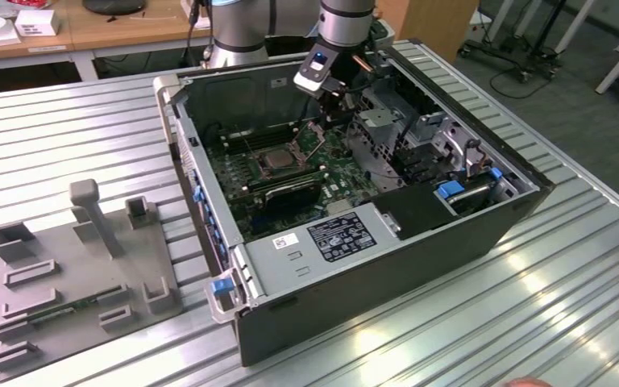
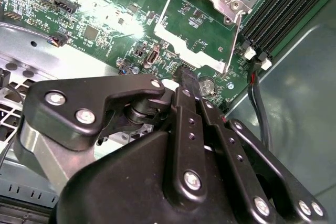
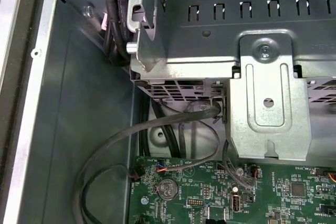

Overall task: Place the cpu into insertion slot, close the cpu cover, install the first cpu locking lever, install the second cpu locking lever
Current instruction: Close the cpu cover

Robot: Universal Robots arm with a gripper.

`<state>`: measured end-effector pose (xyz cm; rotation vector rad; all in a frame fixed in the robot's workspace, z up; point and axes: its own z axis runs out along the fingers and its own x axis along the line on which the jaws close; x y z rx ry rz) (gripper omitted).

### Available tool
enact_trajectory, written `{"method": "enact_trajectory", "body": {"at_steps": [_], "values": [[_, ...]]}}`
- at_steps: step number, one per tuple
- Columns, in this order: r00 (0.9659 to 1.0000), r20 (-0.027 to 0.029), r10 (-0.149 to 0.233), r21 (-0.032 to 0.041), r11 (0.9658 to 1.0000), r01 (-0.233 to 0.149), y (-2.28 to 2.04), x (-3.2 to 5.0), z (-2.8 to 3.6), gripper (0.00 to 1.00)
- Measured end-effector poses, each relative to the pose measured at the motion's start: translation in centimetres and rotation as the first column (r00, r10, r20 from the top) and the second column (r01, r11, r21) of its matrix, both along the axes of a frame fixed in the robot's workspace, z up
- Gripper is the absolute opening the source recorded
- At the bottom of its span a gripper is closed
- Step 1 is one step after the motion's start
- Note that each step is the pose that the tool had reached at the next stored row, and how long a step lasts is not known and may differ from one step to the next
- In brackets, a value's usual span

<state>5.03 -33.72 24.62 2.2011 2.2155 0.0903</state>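
One arm reaches into the open computer case (image 1: pixel 396 266), which stands on a ribbed metal table (image 1: pixel 567 314). Its gripper (image 1: pixel 329 98) hangs low over the green circuit board (image 2: pixel 105 3), just beside the edge of the cpu cover (image 2: pixel 184 45). This cover is lifted open, away from the insertion slot (image 1: pixel 257 163). The cpu (image 1: pixel 277 158) lies flat inside the slot, uncovered. The gripper is clenched, with nothing in it.

An open computer case (image 1: pixel 417 258) lies on the ribbed metal bench (image 1: pixel 567 306). A grey fixture plate (image 1: pixel 62 298) sits at the exterior view's left.
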Motion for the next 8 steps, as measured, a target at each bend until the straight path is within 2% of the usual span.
{"method": "enact_trajectory", "body": {"at_steps": [8], "values": [[1.0,-0.0001,0.0,-0.0001,1.0,0.0,0.0,-0.44,-0.02,0.11]]}}
